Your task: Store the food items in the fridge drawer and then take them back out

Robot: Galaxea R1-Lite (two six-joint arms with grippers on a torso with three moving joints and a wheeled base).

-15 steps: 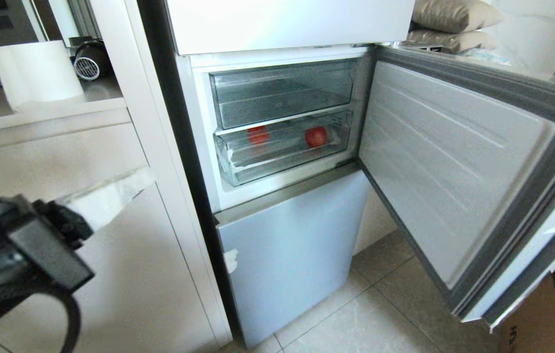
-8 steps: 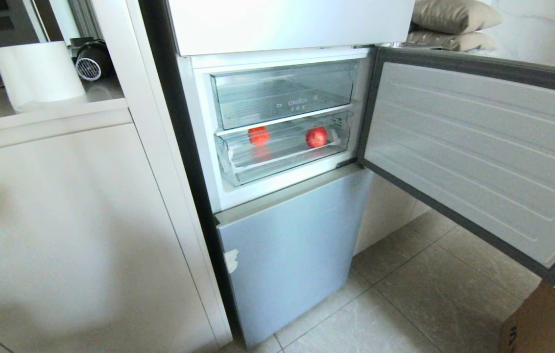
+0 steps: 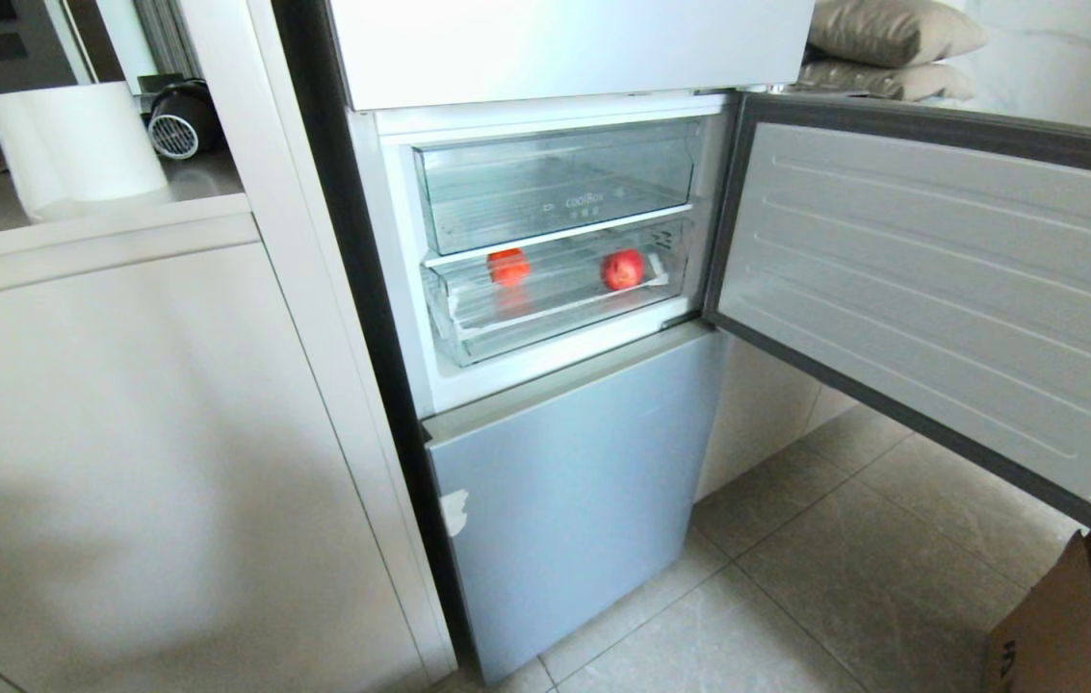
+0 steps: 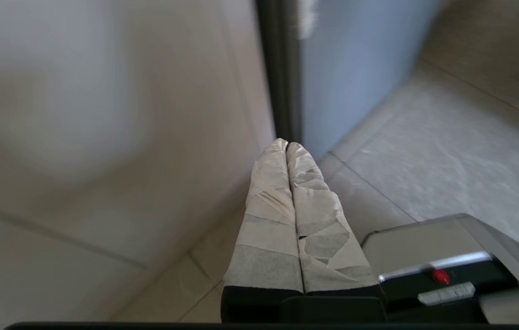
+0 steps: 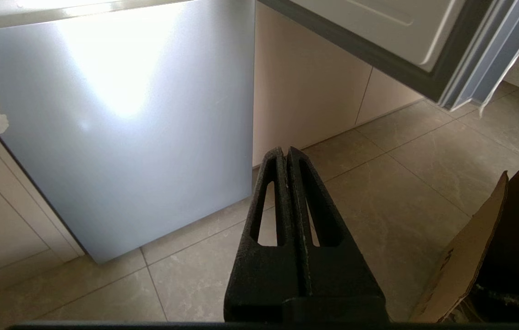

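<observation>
Head cam only caught two food items (image 3: 507, 266) (image 3: 622, 269) in the fridge drawer (image 3: 555, 308), while the wrist cams showed the left gripper (image 4: 286, 145) and right gripper (image 5: 285, 150) both pinched closed and empty near the floor.

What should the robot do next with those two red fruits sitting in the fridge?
Probably reach for the lower fridge drawer to slide it out: both food items lie inside, the fridge door stands open, and the left gripper and right gripper hang low, shut and empty.

Beige tile floor (image 3: 795, 597), cream cabinets (image 3: 121, 433), cardboard box (image 3: 1075, 626) bottom right
</observation>
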